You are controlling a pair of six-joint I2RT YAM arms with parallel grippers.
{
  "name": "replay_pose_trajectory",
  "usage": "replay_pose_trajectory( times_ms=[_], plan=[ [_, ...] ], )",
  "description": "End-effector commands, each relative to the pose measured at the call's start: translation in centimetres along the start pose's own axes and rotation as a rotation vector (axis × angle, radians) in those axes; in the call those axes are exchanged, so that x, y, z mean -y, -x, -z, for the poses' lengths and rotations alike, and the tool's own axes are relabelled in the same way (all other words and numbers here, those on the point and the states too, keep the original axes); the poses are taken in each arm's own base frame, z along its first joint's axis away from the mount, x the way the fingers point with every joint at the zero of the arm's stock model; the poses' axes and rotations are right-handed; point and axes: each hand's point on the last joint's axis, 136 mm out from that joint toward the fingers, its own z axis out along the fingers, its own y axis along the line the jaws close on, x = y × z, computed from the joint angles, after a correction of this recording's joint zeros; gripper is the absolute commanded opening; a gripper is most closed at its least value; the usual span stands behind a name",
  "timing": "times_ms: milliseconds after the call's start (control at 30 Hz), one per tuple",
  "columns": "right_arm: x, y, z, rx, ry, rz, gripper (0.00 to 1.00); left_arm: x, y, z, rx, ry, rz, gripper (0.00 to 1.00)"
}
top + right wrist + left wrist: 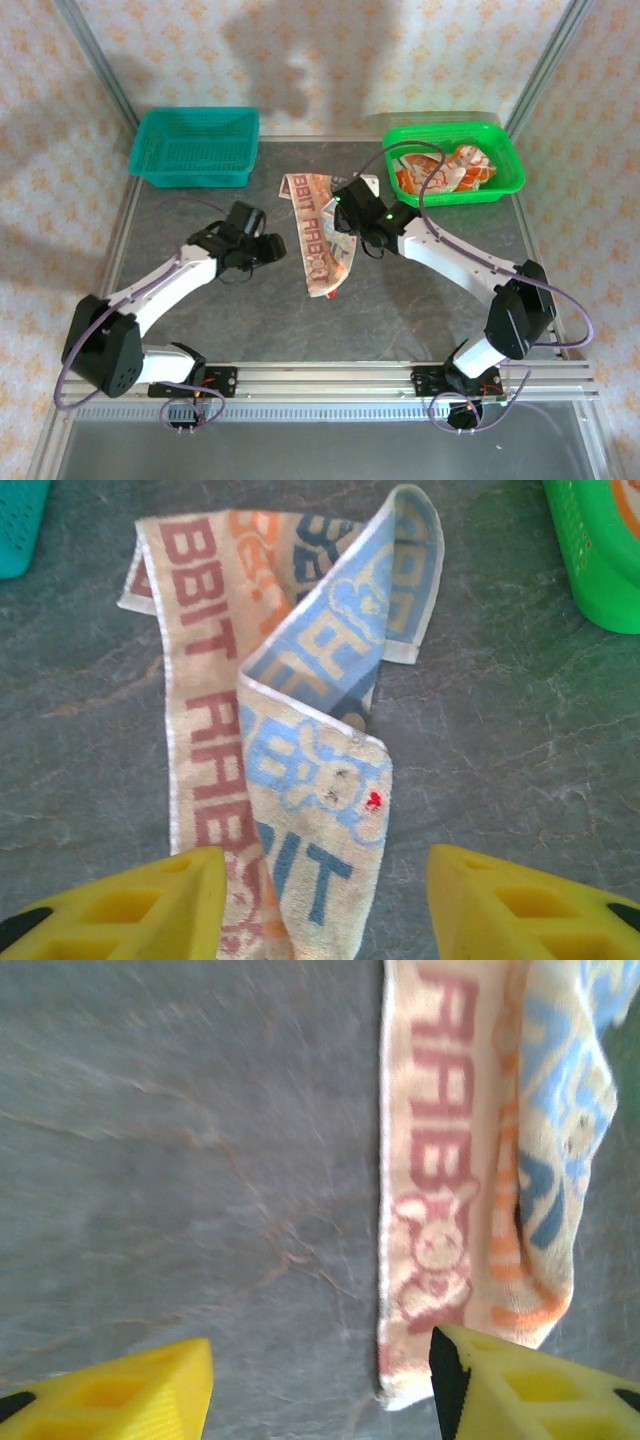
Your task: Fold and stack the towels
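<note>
One towel (pixel 318 235), cream with red, orange and blue rabbit lettering, lies lengthwise on the grey table, its right side folded over unevenly (pixel 320 770). More towels (pixel 440 172), orange and white, sit crumpled in the green basket (pixel 505 165). My left gripper (pixel 278 247) stands open at the towel's left edge. In the left wrist view (pixel 320 1390) its right finger (pixel 530 1390) overlaps the towel's end corner (pixel 440 1260), with bare table between the jaws. My right gripper (pixel 342 212) hovers open over the towel's middle (pixel 325 910), with the folded flap between its yellow fingers.
An empty teal basket (pixel 195 145) stands at the back left, the green basket (pixel 600 560) at the back right. Metal frame rails border the table. Bare grey tabletop (pixel 420 300) lies in front of and beside the towel.
</note>
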Motion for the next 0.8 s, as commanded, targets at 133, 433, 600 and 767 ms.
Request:
replay_pose_trajectory(
  times_ms=[133,433,600,767],
  plan=[
    [4.1,-2.2,-1.0,-0.036,-0.119,0.032,0.52,3.6,-6.0,-3.8,-0.134,-0.011,-0.064,0.46],
    [5.5,-3.1,-1.4,-0.047,-0.119,0.011,0.52,3.7,-9.5,-5.8,-0.211,0.063,-0.131,0.46],
    [5.6,-3.9,-1.5,-0.061,-0.102,-0.002,0.52,4.1,-10.3,-7.0,-0.235,0.091,-0.159,0.46],
    [5.7,-4.3,-1.4,-0.061,-0.092,-0.014,0.52,3.3,-9.7,-7.7,-0.222,0.171,-0.176,0.43]
  ],
)
